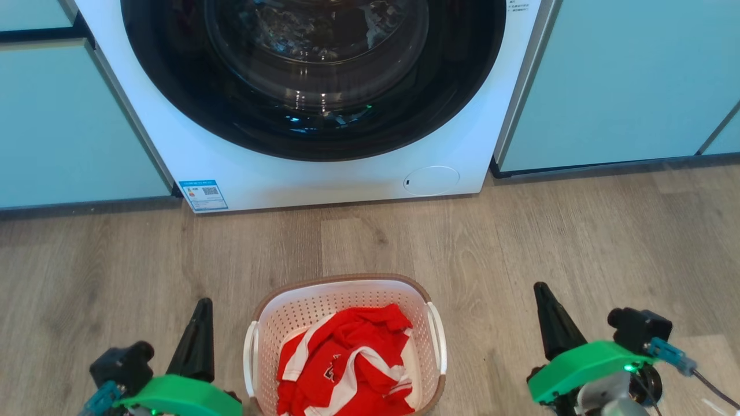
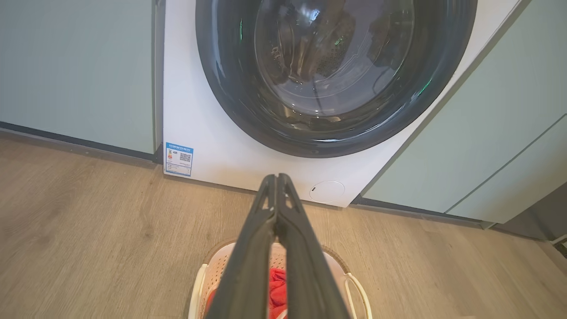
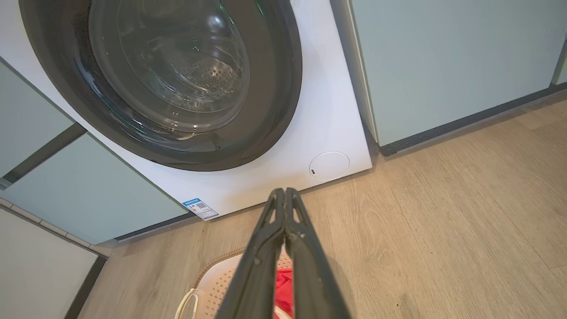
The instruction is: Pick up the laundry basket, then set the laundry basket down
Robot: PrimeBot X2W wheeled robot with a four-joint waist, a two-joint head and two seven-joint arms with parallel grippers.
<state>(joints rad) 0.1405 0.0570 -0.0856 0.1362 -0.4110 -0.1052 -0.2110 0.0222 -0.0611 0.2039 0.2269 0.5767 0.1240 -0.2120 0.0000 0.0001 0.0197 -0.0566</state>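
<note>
The laundry basket [image 1: 341, 292], white perforated plastic with a brown rim and two white side handles, stands on the wood floor in front of the washer and holds red and white clothing [image 1: 347, 358]. My left gripper [image 1: 202, 309] is to the basket's left, shut and holding nothing, apart from the left handle. My right gripper [image 1: 542, 292] is further off to the right, also shut and empty. The left wrist view shows the left gripper [image 2: 277, 177] with tips together above the basket [image 2: 212, 270]. In the right wrist view the right gripper [image 3: 283, 191] is closed over the basket [image 3: 212, 283].
A white front-loading washer [image 1: 347, 173] with a dark round glass door [image 1: 312, 75] stands straight ahead. Pale green cabinet fronts [image 1: 624, 86] flank it on both sides. Wood floor [image 1: 607, 242] stretches between the washer and the basket.
</note>
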